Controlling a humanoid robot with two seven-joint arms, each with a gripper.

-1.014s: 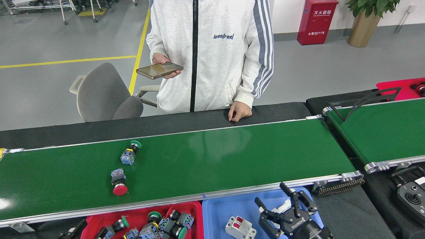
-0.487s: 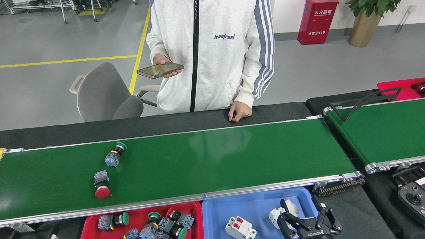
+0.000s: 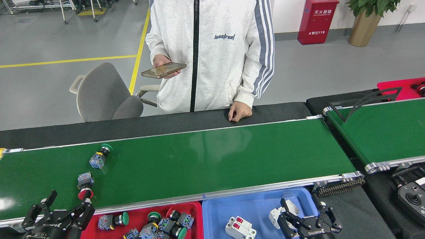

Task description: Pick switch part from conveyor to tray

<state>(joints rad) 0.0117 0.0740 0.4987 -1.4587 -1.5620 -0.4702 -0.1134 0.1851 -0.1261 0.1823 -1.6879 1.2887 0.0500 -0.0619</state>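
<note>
Head view: left jaws (image 3: 66, 207) spread by red switch part (image 3: 85, 187); right jaws (image 3: 305, 214) spread, empty.

Conveyor (image 3: 206, 159) across the middle, trays along its near edge.
Two switch parts on its left end: one (image 3: 99, 157) farther back, another (image 3: 85, 186) nearer, apart. Left tray (image 3: 198, 212) just near of the rail, holding a heap of switch parts (image 3: 159, 225); right tray (image 3: 229, 205) touching it, holding two breakers (image 3: 240, 227). Second belt (image 3: 385, 132) far right. Person (image 3: 212, 56) behind the conveyor, chair (image 3: 103, 93) to the left.
</note>
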